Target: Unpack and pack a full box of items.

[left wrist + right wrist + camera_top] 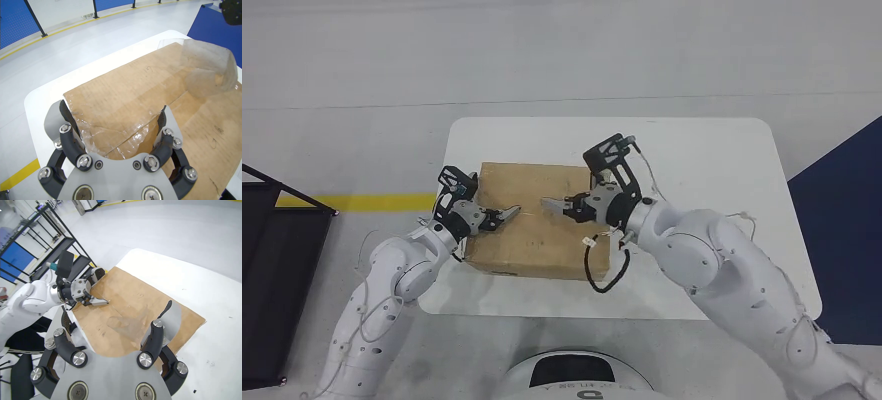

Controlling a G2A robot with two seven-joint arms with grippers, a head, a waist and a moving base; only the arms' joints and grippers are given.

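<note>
Box [532,235]: found closed.
Left gripper [113,108]: fingers [65,111] spread over box end.
Right gripper [116,308]: fingers [168,308] spread.
Tape [208,70]: loop seen lifted, left wrist view.

It was a factory-like test hall: wide grey floor [562,60], yellow line [372,202], blue panels [15,22], black rack [272,280].

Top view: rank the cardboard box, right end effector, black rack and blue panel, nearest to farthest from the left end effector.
1. Cardboard box: directly beneath the left end effector.
2. Right end effector: facing it over the box's middle.
3. Black rack: on the floor, far left.
4. Blue panel: far right.
</note>
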